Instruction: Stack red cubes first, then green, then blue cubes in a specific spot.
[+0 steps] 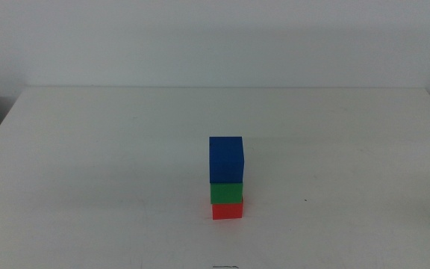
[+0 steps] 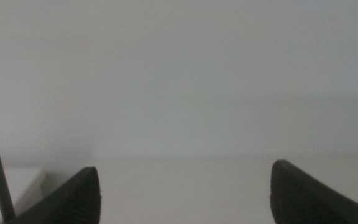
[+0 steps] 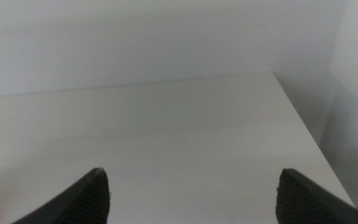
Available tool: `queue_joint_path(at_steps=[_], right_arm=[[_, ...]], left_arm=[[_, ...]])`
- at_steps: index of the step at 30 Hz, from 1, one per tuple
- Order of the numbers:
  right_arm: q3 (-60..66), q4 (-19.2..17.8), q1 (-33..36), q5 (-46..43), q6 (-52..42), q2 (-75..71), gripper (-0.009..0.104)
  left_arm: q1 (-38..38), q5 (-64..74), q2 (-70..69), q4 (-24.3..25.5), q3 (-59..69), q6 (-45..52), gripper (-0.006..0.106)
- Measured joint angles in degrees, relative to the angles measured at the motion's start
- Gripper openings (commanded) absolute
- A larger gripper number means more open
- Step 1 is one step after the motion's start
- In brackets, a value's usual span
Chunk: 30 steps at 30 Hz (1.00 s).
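Left wrist view: left gripper (image 2: 185, 193) jaws apart, nothing between. Right gripper (image 3: 194, 196) likewise apart over white table (image 3: 191, 118). Lower centre of middle view: blue cube (image 1: 226, 160) atop green cube (image 1: 226, 193) atop red cube (image 1: 227, 211).

A white desk (image 1: 88, 164) fills most of the middle view, with a plain pale wall (image 1: 215, 37) behind its far edge. Three cubes stand as one vertical stack near the centre of the desk, slightly toward the near edge. The red cube (image 1: 228, 211) sits at the bottom, resting directly on the desk surface. The green cube (image 1: 226, 193) rests on top of the red cube, touching it. The blue cube (image 1: 226, 160) rests on top of the green cube, touching it, and looks larger than the two below. The stack stands upright, with the cube faces roughly aligned. No arm appears in this view.
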Motion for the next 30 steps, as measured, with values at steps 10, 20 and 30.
queue_joint_path(at_steps=[10, 20, 30], right_arm=[[12.5, 0.0, -2.2, -0.2, 0.0, -11.7, 0.087], [12.9, -0.3, -2.2, -0.4, 0.0, -11.9, 0.087], [13.5, -2.8, -2.3, -5.4, -6.5, -11.9, 0.087]], left_arm=[[0.0, -1.1, -8.5, 0.0, 14.4, 0.0, 0.094], [0.0, -1.1, -8.5, 0.2, 18.1, 0.0, 0.094], [0.0, -1.1, -8.5, 0.2, 18.1, 0.0, 0.094]])
